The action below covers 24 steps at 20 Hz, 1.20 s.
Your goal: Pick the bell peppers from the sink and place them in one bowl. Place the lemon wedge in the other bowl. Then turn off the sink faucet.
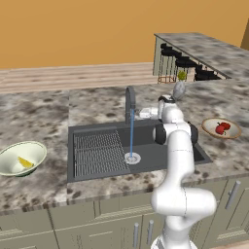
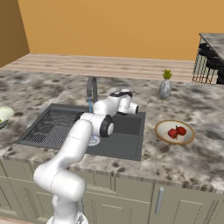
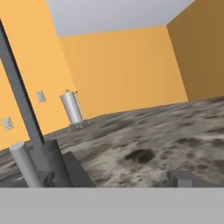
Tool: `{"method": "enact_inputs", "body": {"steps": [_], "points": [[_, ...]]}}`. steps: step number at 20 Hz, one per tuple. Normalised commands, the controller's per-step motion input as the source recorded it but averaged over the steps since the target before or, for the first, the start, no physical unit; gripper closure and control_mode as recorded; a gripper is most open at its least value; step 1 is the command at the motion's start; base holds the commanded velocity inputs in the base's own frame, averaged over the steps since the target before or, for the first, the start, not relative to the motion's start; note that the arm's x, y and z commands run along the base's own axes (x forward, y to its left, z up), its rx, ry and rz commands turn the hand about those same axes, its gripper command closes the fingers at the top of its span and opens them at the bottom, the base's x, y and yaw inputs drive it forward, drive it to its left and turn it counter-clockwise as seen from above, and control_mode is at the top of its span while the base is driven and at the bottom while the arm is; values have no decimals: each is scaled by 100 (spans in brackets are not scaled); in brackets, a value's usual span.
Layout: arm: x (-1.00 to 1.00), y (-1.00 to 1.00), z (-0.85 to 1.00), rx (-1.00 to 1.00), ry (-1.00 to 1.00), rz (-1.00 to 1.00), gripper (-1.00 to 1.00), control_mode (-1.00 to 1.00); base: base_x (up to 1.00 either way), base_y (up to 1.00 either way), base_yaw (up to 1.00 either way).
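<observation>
We see both bell peppers (image 2: 176, 131) in the shallow tan bowl (image 2: 162, 127), the lemon wedge (image 1: 25, 162) in the green bowl (image 1: 9, 158) — water runs from the sink faucet (image 1: 130, 103), our gripper (image 1: 146, 114) spread wide beside its handle.

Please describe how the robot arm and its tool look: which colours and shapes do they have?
The arm is made of glossy white, rounded tube-like segments, thick and smooth, with dark round caps at the joints. The hand near the tool is white with a dark band on top. In the hand view, a small dark grey fingertip shows. No cables or markings are visible.
</observation>
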Motion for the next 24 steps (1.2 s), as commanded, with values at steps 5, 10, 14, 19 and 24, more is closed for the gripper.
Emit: {"method": "enact_inputs", "body": {"steps": [5, 10, 14, 19, 24], "points": [[38, 0, -8, 0, 0, 3, -100, -100, 0, 0, 0], [13, 0, 0, 1, 0, 0, -100, -100, 0, 0, 0], [8, 10, 0, 0, 1, 0, -100, -100, 0, 0, 0], [12, 34, 0, 0, 2, -1, -100, -100, 0, 0, 0], [20, 20, 0, 0, 2, 0, -100, -100, 0, 0, 0]]}}
